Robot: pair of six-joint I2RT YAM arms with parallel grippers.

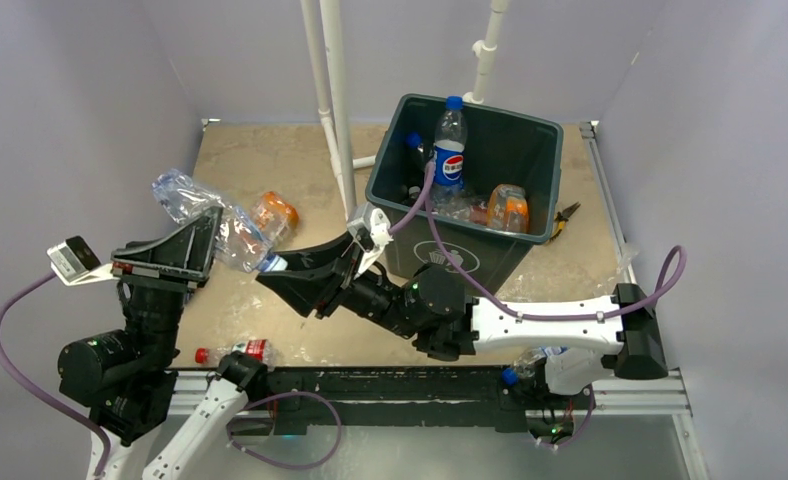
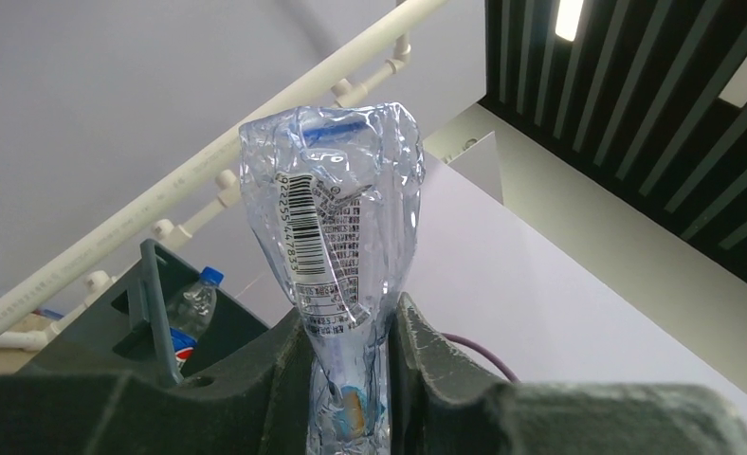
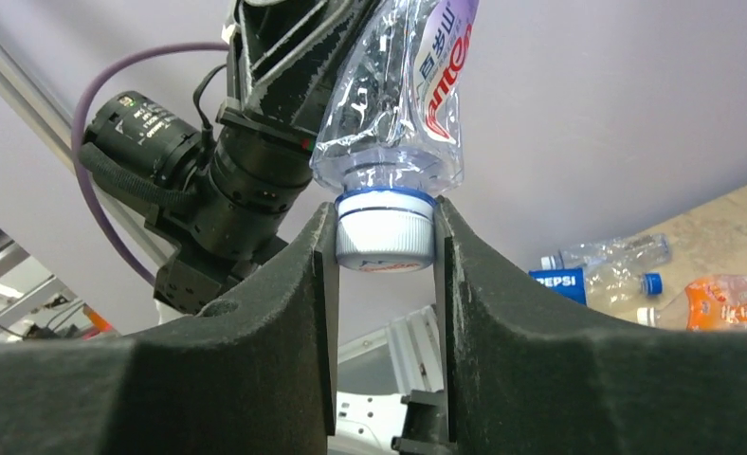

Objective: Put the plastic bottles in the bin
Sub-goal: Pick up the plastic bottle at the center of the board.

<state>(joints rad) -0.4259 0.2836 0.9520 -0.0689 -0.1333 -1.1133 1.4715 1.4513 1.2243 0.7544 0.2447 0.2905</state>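
Note:
One crushed clear plastic bottle (image 1: 215, 220) hangs in the air over the left of the table, held at both ends. My left gripper (image 1: 206, 238) is shut on its squashed body (image 2: 337, 227), which sticks up between the jaws. My right gripper (image 1: 278, 268) is shut on its blue-and-white cap (image 3: 385, 232), a finger pressed to each side. The dark green bin (image 1: 545, 128) stands at the back right and holds an upright Pepsi bottle (image 1: 450, 150) and an orange-labelled bottle (image 1: 508, 207). Loose on the table are an orange-labelled bottle (image 1: 275, 213) and a red-capped bottle (image 1: 235, 352).
White pipes (image 1: 332, 100) rise just left of the bin. A small tool (image 1: 567, 215) lies to the right of the bin. A blue-capped bottle (image 1: 530, 365) sits by the right arm's base. The right wrist view shows a Pepsi bottle (image 3: 597, 270) lying on the table.

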